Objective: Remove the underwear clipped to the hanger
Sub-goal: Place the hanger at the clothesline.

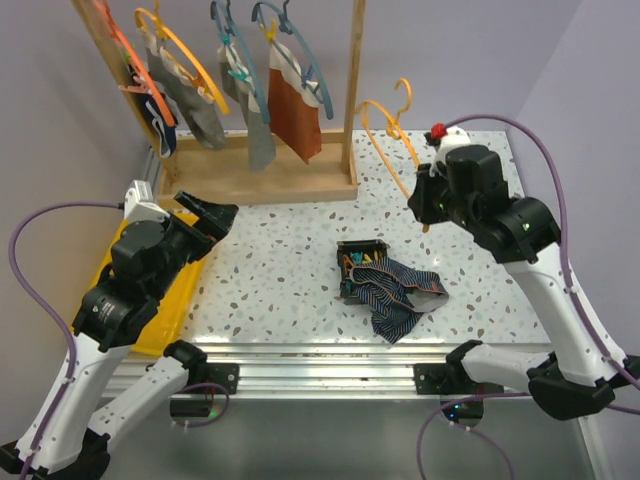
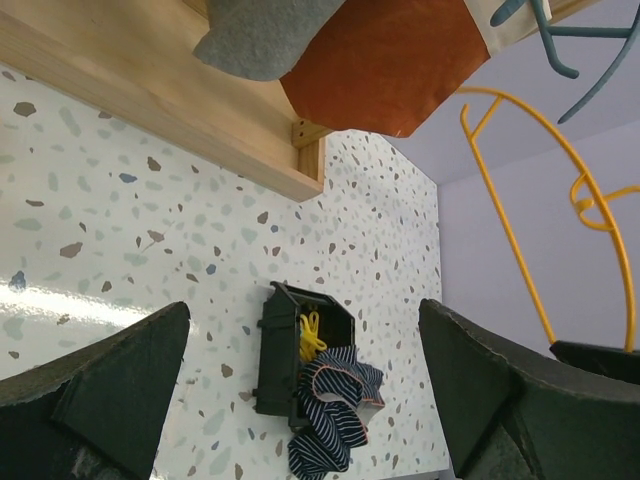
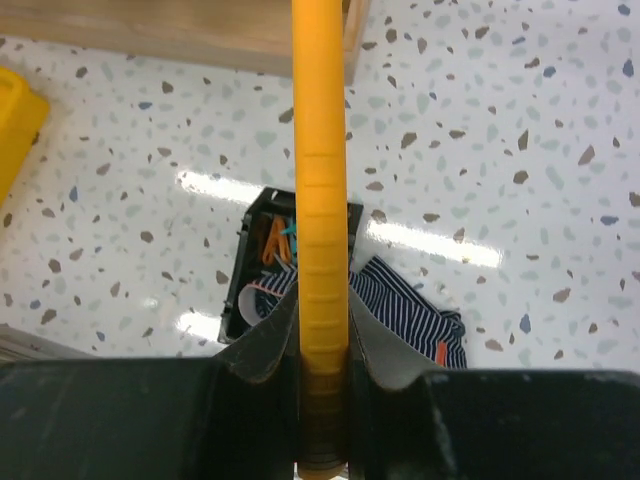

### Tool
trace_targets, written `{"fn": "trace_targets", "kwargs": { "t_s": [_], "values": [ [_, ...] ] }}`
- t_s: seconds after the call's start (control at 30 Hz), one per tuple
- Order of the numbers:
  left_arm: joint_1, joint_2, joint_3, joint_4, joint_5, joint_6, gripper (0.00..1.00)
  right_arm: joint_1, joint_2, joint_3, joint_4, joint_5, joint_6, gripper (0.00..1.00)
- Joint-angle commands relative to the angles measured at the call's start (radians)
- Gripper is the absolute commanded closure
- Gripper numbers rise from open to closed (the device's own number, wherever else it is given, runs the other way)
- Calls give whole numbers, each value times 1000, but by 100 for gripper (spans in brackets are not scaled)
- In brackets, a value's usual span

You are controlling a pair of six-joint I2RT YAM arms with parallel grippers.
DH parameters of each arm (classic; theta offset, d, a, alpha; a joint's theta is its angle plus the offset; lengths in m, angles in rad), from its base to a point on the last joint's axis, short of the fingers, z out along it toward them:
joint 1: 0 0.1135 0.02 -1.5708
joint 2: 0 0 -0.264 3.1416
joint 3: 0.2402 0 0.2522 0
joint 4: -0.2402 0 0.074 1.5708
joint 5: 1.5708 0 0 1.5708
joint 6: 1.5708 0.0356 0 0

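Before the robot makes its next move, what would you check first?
1. Right hand has a firm hold on the yellow hanger: ok, its fingers are closed on the bar.
2. That hanger is bare: ok, no cloth shows on it from above.
3. Left hand is free to work: ok, it is wide open and empty.
4. Striped underwear is off a hanger: ok, it lies against the black box.
5. Wooden rack is cleared: not ok, a grey piece and a rust-brown piece hang there.
6. Clips on those pieces are reachable: cannot tell.
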Motion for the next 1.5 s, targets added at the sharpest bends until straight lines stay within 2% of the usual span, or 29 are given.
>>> {"fn": "trace_targets", "kwargs": {
  "t_s": [0.0, 0.27, 0.47, 0.67, 0.7, 0.77, 0.9, 1.13, 1.33, 1.47],
  "values": [
    [2, -5, -2, 56, 3, 42, 0, -2, 89, 133, 161, -13, -43, 100],
    [2, -26, -2, 43, -13, 48, 0, 0, 278, 368, 203, -92, -41, 100],
    [3, -32, -7, 34, -12, 40, 0, -2, 430, 560, 220, -29, -49, 100],
    [2, -26, -17, 37, 11, 26, 0, 0, 697, 1016, 97, -15, -56, 100],
    [2, -26, -17, 37, 16, 25, 0, -2, 752, 1048, 88, -12, -53, 100],
    [2, -31, -17, 34, 19, 23, 0, -2, 777, 1057, 95, -12, -50, 100],
    [2, -49, -21, 28, 16, 22, 0, -2, 784, 965, 158, -10, -36, 100],
    [2, -69, -21, 20, 19, 14, 0, 0, 849, 1034, 203, 23, -27, 100],
    [2, -74, -19, 10, 19, 11, 0, -2, 800, 971, 273, 19, -18, 100],
    [2, -77, -24, 8, 19, 11, 0, 0, 717, 864, 330, 10, -24, 100]
  ]
}}
